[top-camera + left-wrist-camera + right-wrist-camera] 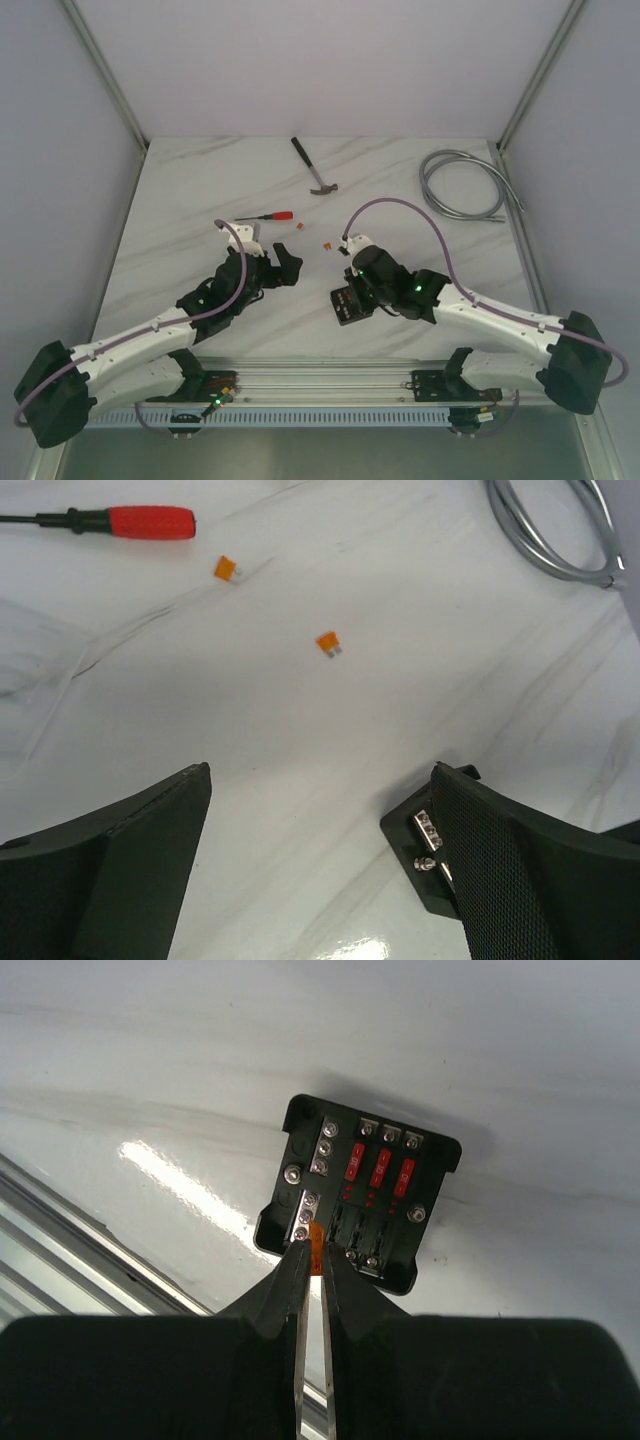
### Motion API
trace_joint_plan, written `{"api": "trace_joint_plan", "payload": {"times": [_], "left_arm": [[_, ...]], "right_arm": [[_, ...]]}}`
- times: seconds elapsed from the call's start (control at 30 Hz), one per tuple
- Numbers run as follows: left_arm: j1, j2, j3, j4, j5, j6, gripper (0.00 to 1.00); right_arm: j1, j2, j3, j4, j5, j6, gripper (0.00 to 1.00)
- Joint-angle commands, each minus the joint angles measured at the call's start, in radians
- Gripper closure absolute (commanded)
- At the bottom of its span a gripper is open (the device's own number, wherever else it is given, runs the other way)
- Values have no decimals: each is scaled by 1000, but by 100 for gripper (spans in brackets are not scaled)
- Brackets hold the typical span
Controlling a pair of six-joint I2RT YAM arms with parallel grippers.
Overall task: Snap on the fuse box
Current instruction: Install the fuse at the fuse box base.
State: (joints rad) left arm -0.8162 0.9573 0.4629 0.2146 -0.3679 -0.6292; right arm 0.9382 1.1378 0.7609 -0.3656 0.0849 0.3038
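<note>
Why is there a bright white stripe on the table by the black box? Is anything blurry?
Right wrist view: light glaring off the table, left of the fuse box; the close right claw, pinching an orange fuse, looks soft. Left wrist view: smaller glare at the bottom edge. Top view: even light.

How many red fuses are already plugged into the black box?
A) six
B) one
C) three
C: the right wrist view shows three red fuses sitting side by side in the fuse box, while the right tool pinches an orange fuse at the box's near edge.
</note>
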Motion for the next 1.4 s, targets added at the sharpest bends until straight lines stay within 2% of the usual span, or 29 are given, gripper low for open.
{"api": "trace_joint_plan", "payload": {"times": [0.0,0.33,0.53,1.37], "left_arm": [[11,27,27,-33,-42,-55,0],[24,41,32,-54,-40,-100,0],[28,53,37,-56,-30,-107,0],[34,86,49,-61,-18,-120,0]], "right_arm": [[54,45,18,-24,132,80,100],[116,108,-12,-15,233,148,100],[128,145,-23,22,241,158,100],[144,220,-18,-19,297,202,100]]}}
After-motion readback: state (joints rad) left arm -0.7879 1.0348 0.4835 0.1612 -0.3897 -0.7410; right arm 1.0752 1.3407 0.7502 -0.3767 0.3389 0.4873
